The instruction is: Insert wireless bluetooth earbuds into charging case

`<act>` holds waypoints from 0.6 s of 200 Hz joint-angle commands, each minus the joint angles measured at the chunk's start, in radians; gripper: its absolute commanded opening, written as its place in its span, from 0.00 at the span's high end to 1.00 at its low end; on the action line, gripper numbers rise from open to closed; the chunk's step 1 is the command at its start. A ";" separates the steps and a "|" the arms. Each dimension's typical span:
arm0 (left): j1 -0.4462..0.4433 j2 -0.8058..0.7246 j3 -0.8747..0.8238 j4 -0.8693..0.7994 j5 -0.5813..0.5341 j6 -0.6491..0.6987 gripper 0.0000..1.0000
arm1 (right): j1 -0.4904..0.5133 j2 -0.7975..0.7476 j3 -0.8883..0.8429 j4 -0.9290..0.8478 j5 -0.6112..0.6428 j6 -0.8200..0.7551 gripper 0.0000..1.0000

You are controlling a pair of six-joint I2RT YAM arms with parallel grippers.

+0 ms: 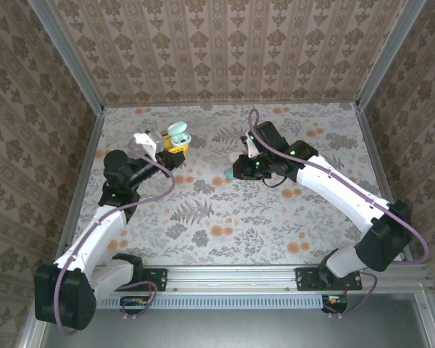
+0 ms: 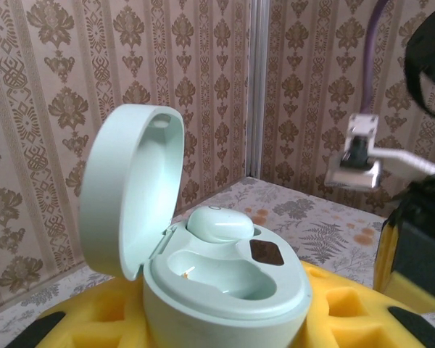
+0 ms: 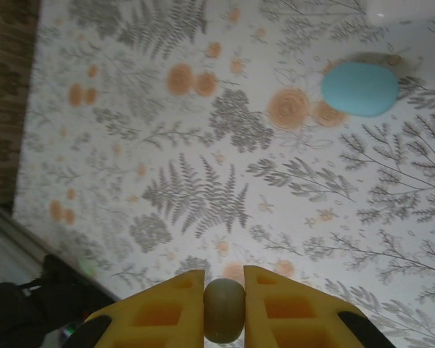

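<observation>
Right up at the lens, the right tool (image 3: 224, 284) is pinched tight on a tiny rounded earbud (image 3: 225, 313) over the floral table (image 3: 203, 145), with a closed blue pebble case (image 3: 359, 88) lying off at 1 o'clock. Over at the table's 10 o'clock the left tool (image 1: 175, 147) is clamped on the open mint charging case (image 2: 225, 290), lid (image 2: 127, 188) up, and the other earbud (image 2: 219, 223) sits in its rear socket at 12 o'clock.
</observation>
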 commanded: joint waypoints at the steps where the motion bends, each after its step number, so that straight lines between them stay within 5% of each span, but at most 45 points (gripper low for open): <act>1: -0.008 0.007 -0.002 0.031 -0.003 0.011 0.74 | -0.011 -0.059 0.001 0.045 -0.061 0.049 0.82; 120: -0.047 0.037 -0.003 0.028 -0.013 0.031 0.74 | -0.015 -0.131 0.062 0.137 -0.159 0.111 0.82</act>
